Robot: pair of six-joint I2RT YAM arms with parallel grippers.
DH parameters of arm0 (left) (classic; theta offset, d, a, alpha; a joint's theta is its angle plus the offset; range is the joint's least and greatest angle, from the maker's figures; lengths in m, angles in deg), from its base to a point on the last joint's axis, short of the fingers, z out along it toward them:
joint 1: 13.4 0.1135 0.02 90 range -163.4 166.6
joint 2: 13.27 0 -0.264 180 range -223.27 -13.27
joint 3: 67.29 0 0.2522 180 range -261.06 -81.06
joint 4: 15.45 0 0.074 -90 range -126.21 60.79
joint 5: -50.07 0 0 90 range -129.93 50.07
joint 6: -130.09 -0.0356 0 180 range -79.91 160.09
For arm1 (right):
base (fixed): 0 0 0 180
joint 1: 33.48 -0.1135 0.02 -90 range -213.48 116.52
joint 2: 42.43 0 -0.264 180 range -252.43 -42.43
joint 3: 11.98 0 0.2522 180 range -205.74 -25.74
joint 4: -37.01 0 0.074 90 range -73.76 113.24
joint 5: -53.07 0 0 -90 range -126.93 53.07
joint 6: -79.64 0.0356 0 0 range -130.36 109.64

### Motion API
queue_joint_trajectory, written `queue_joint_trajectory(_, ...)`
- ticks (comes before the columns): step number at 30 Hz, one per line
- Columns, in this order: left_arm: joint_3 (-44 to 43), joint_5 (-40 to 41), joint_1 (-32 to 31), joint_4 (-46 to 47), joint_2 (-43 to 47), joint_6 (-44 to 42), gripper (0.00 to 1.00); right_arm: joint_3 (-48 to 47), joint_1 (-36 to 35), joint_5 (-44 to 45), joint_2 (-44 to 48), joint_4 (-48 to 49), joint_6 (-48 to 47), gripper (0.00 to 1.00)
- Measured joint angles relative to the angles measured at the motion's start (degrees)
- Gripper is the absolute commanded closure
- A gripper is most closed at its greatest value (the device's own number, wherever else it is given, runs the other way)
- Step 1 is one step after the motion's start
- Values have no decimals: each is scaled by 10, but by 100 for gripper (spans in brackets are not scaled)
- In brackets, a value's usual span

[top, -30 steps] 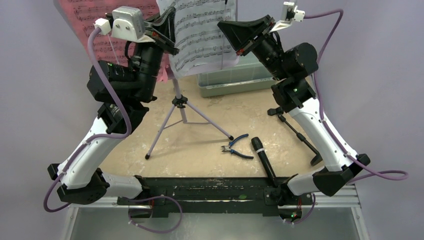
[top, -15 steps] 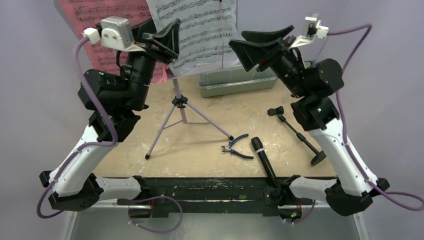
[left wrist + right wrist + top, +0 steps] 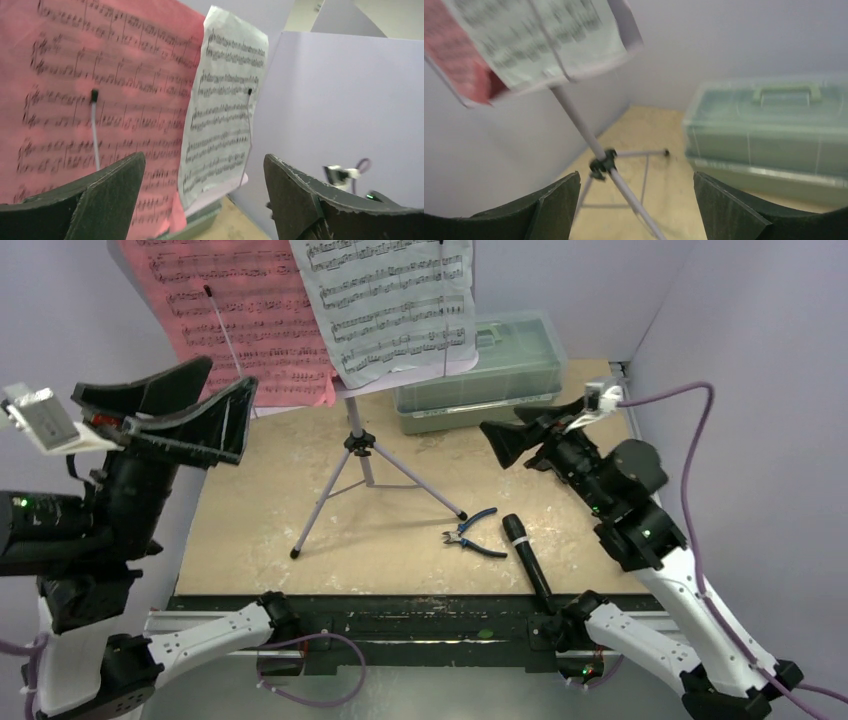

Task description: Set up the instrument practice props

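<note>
The left gripper [image 3: 230,372] is hanging wide open and empty, well apart from the pink sheet of printed music [image 3: 240,320]. That sheet is resting beside the white sheet of music [image 3: 390,300] on the pale lilac tripod music stand [image 3: 355,455], so the sheet step is looking finished. The black cylindrical microphone [image 3: 525,555] is lying near the front edge of the beige table [image 3: 260,540]; fetching it is probably coming next, calling for a low reach. The right gripper [image 3: 635,180] is gaping wide too, gripping nothing.

- Music stand [image 3: 358,445] upright on the surface [image 3: 260,510], pink sheet [image 3: 240,320] and white sheet [image 3: 390,305] propped on top.
- Pliers [image 3: 470,533] and microphone [image 3: 525,558] lie right of its legs.
- Toolbox [image 3: 480,375] behind it.
- Left claw [image 3: 228,375] spread, left of it.
</note>
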Motion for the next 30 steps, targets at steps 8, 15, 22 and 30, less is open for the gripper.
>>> queue_joint_trajectory(8, 203, -18, 0, -98, 188, 98, 12, 130, 0, -43, -165, 30, 12, 12)
queue_joint_trajectory(15, 355, -29, 0, -200, 279, 186, 12, 138, -4, -137, -335, 103, 38, 12)
queue_joint_trajectory(22, 431, -25, 0, -259, 358, 226, 9, 116, -17, -230, -430, 197, 56, 17)
queue_joint_trajectory(30, 503, -21, 0, -263, 376, 254, 12, 49, -19, -293, -494, 256, 65, 31)
